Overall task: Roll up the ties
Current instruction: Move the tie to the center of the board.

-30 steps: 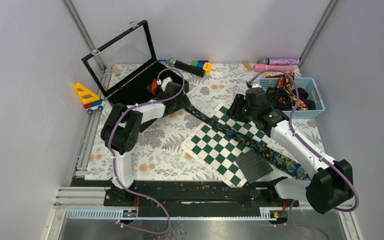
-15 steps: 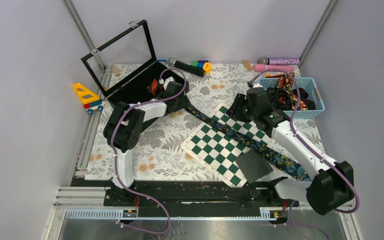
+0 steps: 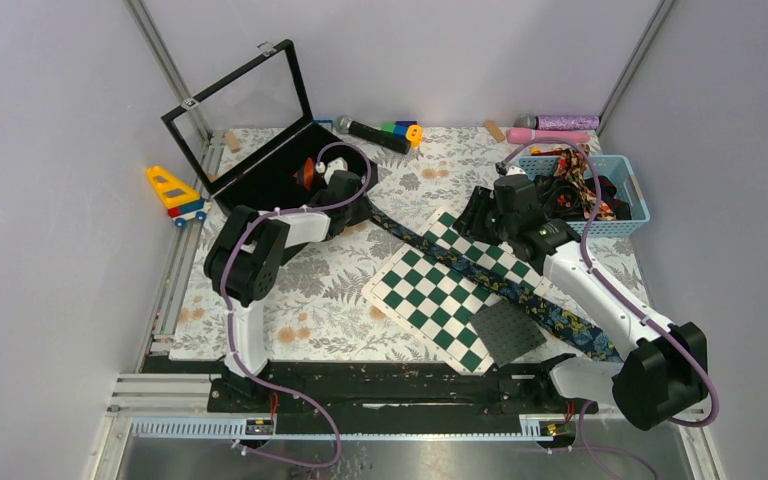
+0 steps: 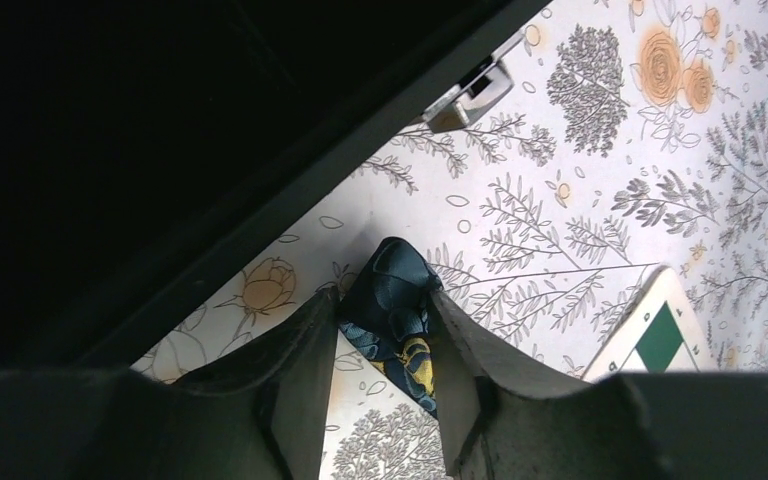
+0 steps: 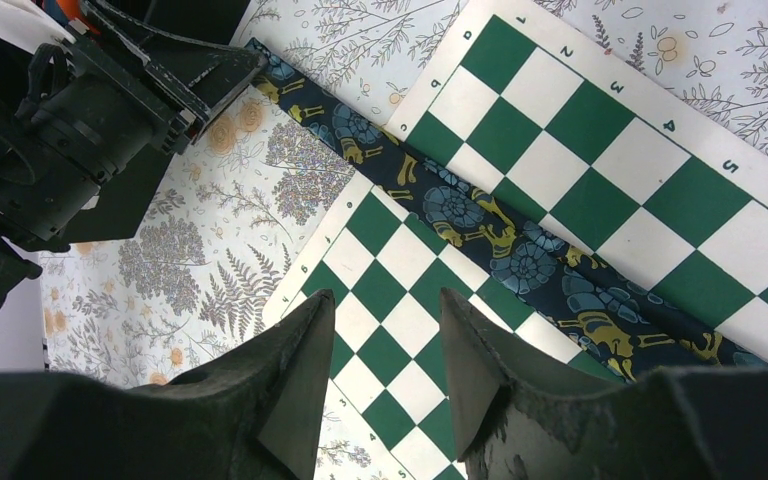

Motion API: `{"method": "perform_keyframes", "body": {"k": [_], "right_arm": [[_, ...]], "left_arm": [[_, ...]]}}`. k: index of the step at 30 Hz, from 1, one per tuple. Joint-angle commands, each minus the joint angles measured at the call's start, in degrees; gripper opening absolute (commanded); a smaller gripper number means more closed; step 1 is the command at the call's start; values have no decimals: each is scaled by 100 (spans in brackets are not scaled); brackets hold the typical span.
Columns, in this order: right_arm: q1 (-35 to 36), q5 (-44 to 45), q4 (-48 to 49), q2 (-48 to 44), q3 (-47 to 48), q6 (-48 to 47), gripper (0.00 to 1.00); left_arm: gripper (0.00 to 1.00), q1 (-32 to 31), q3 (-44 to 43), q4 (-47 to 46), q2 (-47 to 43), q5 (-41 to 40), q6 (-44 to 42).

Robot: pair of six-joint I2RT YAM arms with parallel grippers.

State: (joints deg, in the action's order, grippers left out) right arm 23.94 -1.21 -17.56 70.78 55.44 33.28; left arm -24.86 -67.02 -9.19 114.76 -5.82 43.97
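Left: left gripper (image 4: 382,302), jaws narrow about the tip of the navy floral tie (image 4: 392,272), seemingly pinching it (the roll's likely starting end) beside the black case (image 3: 260,175). Centre: the tie lies diagonally across the chequered board (image 5: 560,130). Right: right gripper (image 5: 380,300), half-spread and empty, hovers over the board, probably to steady the strip.

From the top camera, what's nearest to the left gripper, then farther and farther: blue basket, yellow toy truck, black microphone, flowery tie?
From the left gripper:
1. flowery tie, its tip right there
2. black microphone, at the back
3. yellow toy truck, left edge
4. blue basket, far right
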Motion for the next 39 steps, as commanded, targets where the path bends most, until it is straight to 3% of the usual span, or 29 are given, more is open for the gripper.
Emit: {"method": "perform_keyframes", "body": {"k": [1, 15, 39], "right_arm": [[-26, -105, 22, -165, 127, -40, 50], [-32, -243, 6, -311, -90, -102, 51], [-31, -449, -153, -497, -350, -203, 52]], "left_arm": [[37, 219, 245, -104, -229, -115, -37], [20, 129, 1281, -672, -1052, 143, -66], [19, -160, 3684, -338, -3997, -358, 510]]}}
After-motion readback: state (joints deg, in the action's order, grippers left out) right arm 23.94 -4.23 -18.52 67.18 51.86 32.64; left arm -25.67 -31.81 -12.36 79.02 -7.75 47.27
